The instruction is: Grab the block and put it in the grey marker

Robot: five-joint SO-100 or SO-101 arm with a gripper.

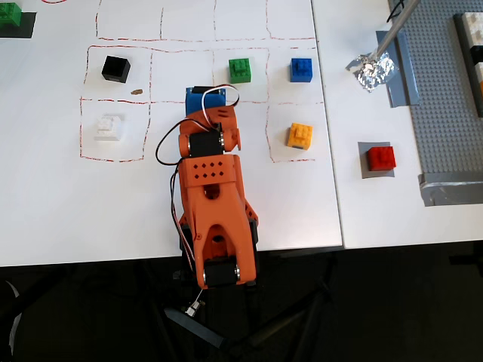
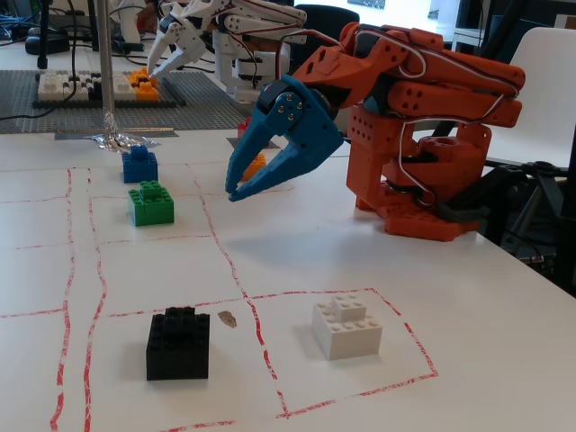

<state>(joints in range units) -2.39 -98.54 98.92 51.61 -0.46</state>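
Observation:
The red block sits on the grey marker, a flat grey square at the right of the overhead view, beside the studded baseplate. My orange arm is folded back at the table's near edge. Its blue gripper is far to the left of the block, between the green and white bricks. In the fixed view the gripper hangs above the table with its tips together and nothing in it. There the block is almost wholly hidden behind the gripper.
Green, blue, yellow, black and white bricks lie in red-lined squares. A large grey baseplate and a foil-footed pole stand at the right. A white arm stands behind.

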